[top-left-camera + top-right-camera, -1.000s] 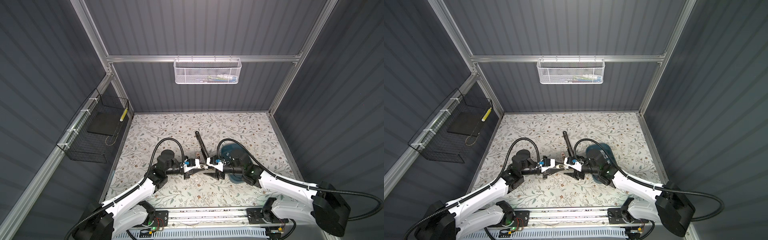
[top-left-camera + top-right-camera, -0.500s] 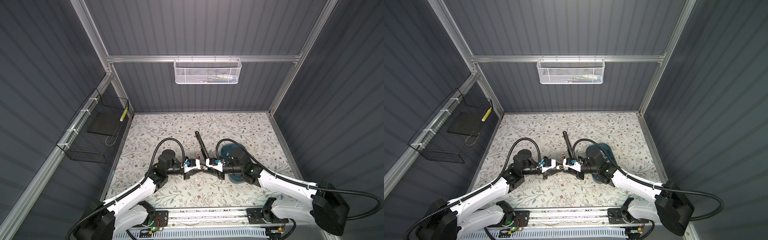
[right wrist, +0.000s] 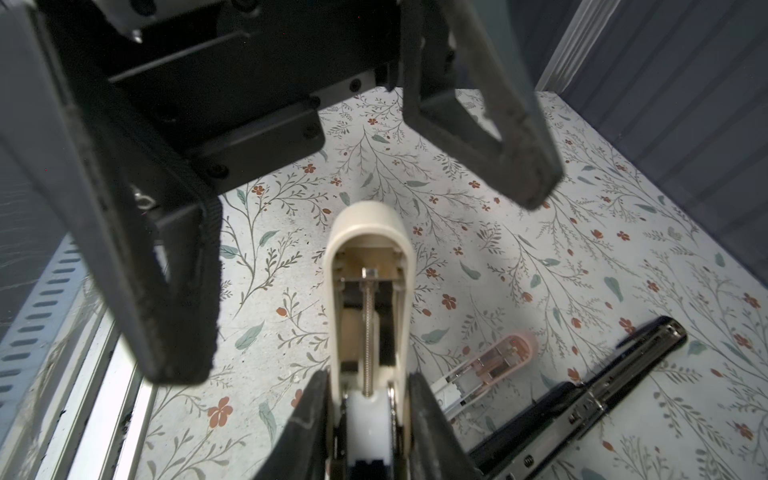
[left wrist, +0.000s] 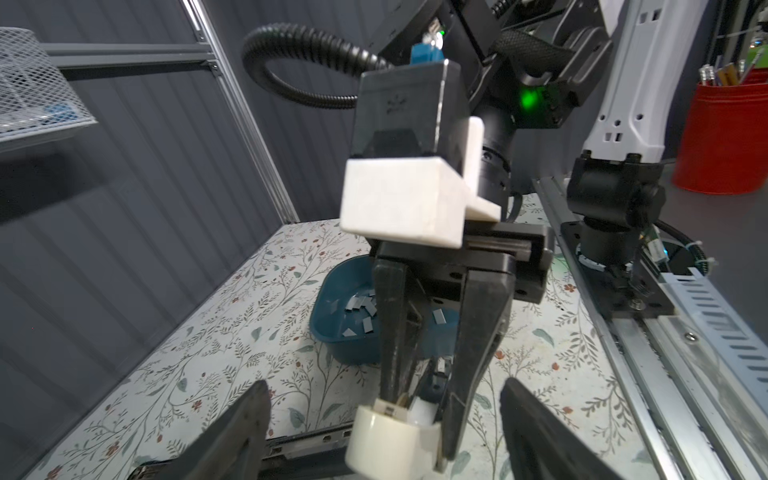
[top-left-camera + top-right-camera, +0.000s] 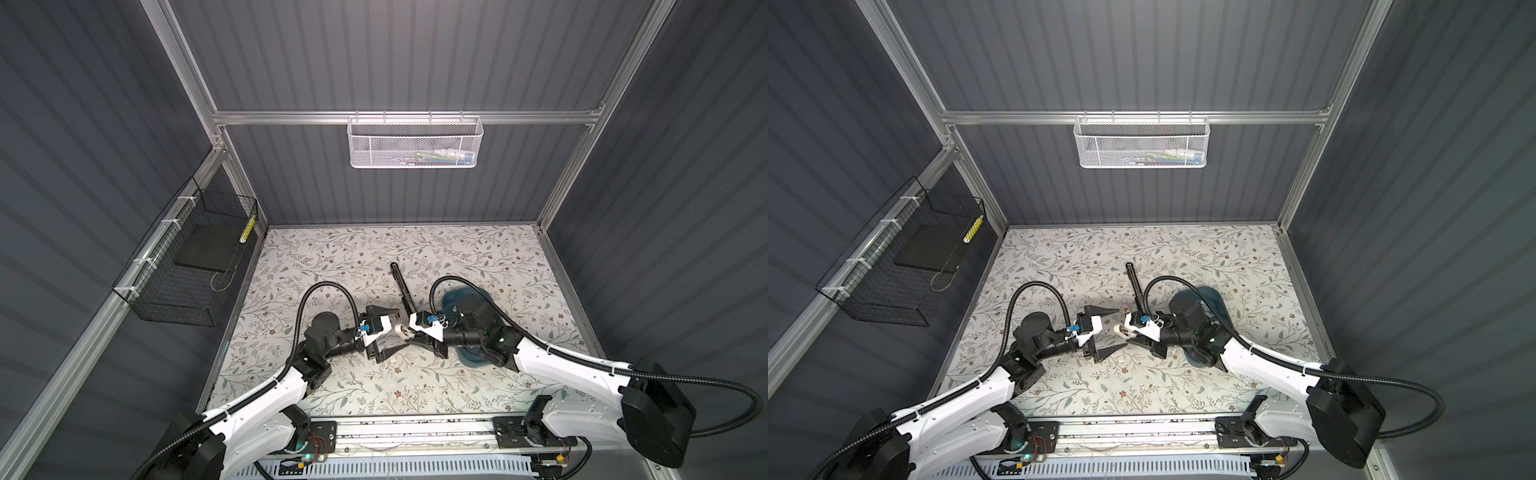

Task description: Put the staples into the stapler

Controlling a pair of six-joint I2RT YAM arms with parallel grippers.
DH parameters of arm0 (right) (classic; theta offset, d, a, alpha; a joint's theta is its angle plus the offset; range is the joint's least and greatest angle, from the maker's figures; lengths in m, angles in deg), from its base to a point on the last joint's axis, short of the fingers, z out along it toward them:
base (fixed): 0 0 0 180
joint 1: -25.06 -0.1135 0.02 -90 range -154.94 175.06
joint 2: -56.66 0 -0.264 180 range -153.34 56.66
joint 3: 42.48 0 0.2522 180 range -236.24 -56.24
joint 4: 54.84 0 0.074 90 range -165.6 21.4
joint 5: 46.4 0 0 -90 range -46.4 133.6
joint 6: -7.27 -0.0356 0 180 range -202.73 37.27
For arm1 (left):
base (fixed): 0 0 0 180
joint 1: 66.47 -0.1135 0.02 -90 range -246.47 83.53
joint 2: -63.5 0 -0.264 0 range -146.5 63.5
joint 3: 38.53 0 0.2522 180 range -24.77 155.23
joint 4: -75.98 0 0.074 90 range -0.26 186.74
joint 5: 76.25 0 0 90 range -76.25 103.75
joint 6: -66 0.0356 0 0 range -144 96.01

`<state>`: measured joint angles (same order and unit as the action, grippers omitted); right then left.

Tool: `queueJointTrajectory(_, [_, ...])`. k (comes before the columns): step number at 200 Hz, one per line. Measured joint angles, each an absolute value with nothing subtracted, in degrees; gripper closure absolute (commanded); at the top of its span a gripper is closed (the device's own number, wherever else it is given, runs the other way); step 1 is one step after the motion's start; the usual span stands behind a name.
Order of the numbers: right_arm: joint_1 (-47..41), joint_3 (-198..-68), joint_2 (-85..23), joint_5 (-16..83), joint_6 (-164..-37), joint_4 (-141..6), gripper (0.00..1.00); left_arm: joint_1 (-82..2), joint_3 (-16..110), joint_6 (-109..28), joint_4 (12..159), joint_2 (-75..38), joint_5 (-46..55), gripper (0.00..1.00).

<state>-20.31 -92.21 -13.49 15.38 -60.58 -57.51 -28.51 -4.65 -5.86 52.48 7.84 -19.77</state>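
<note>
The staples [image 4: 360, 309] lie loose, as small grey strips, in the bottom of a teal bowl [image 4: 332, 338]. The bowl sits on the right part of the floral table [image 5: 332, 257], and in both top views it is partly covered by the right arm's wrist.

The right gripper [image 4: 422, 399] is just left of the bowl. Its fingers point left, away from the bowl, so the strips are behind it and apart from its fingertips. It is clamped on a cream stapler [image 3: 368, 249], one finger on each long side near the end closest to the wrist. The stapler's rounded end sticks out to the left. The right wrist view looks into the stapler's open underside, where a thin spring rod runs down the middle. I cannot tell whether any strip sits inside it.

The left gripper [image 5: 401, 327] faces it from the left with its jaws spread wide. One finger is on the far side of the stapler's rounded end and one on the near side, and neither touches it.

Farther back, a long black stapler [image 3: 582, 395] lies opened out flat on the table. A pink see-through stapler [image 3: 494, 357] lies just beside it, between it and the cream one.
</note>
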Motion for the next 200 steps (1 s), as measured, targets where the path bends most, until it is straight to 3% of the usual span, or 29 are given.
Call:
queueJointTrajectory(18, [-20.0, -92.4, -13.8, 19.0, -63.3, -57.4, 1.00, -28.5, -5.5, -7.6, 50.4, 8.9, -15.3, 0.00])
queueJointTrajectory(73, [-13.6, -91.7, -12.5, 29.9, -73.9, -55.0, 1.00, -28.5, -10.0, -10.2, 46.3, 13.4, 1.3, 0.00])
queueJointTrajectory(145, [-9.6, -85.6, -4.8, 34.1, -84.9, -45.8, 1.00, -28.5, -10.5, -11.9, 45.3, 14.5, 12.0, 0.00])
queueJointTrajectory(200, [-19.2, -105.0, -14.9, 46.2, -97.6, -60.2, 1.00, -28.5, -11.8, -18.9, 46.0, 14.5, 32.8, 0.00])
